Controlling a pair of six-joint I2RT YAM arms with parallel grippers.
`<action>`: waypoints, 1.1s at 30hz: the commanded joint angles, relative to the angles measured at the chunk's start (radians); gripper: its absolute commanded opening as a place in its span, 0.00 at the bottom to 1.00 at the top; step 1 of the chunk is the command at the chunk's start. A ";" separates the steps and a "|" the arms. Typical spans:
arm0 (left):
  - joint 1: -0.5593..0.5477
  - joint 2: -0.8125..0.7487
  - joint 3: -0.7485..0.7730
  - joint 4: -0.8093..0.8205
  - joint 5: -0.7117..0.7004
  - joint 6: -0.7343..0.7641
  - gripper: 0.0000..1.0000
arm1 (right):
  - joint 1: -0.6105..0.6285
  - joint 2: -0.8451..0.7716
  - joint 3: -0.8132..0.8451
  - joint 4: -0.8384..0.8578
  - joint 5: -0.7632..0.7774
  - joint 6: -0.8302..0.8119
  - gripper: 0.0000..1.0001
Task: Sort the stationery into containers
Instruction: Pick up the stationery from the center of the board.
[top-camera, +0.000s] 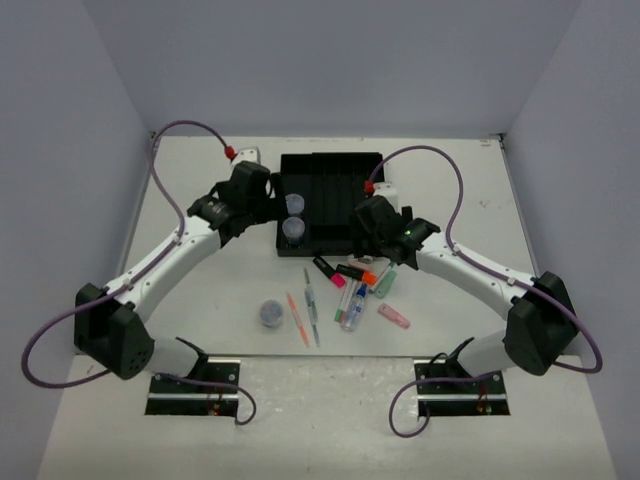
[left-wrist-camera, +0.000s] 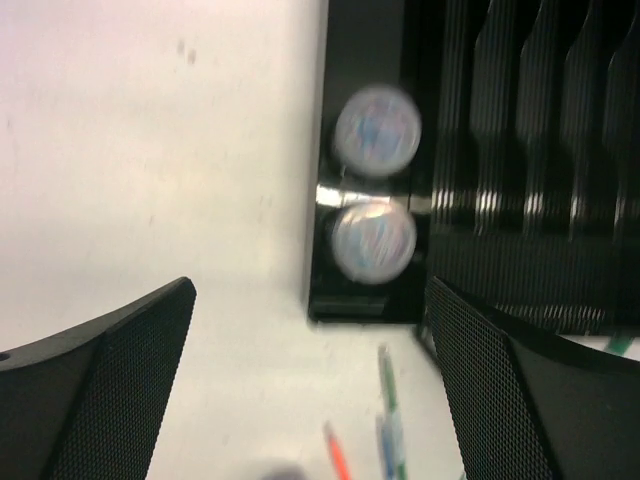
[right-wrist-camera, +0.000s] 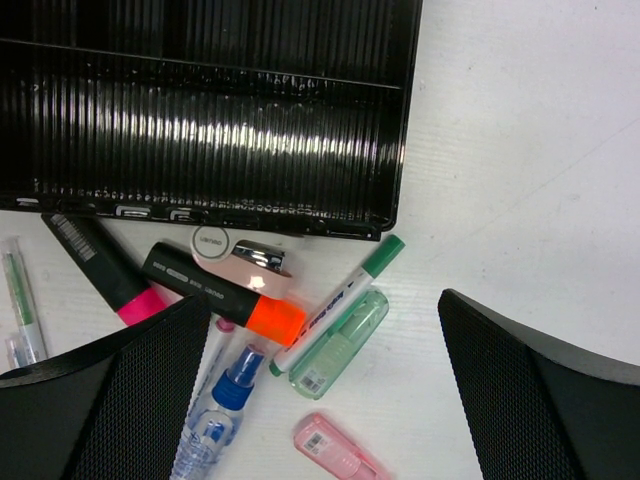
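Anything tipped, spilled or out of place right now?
Nothing spilled or damaged. Two pots stand in the tray's left slot; the third pot is on the table. The markers lie crossed over each other by the tray's near edge.

top camera high on near side, faces down toward far wall, takes in whole table (top-camera: 230, 300). left wrist camera close over black tray (left-wrist-camera: 520, 150), near left corner, blurred. right wrist camera close over tray's near right corner and orange marker (right-wrist-camera: 225, 292). all three views share tray.
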 joint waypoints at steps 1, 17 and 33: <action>-0.154 -0.220 -0.175 -0.094 -0.070 -0.133 1.00 | -0.005 0.001 0.025 0.016 0.032 0.012 0.99; -0.355 -0.141 -0.467 -0.053 0.043 -0.251 1.00 | -0.022 0.010 0.021 0.005 0.017 0.007 0.99; -0.440 -0.168 -0.530 -0.145 -0.043 -0.353 0.81 | -0.022 0.050 0.035 -0.001 -0.009 -0.004 0.99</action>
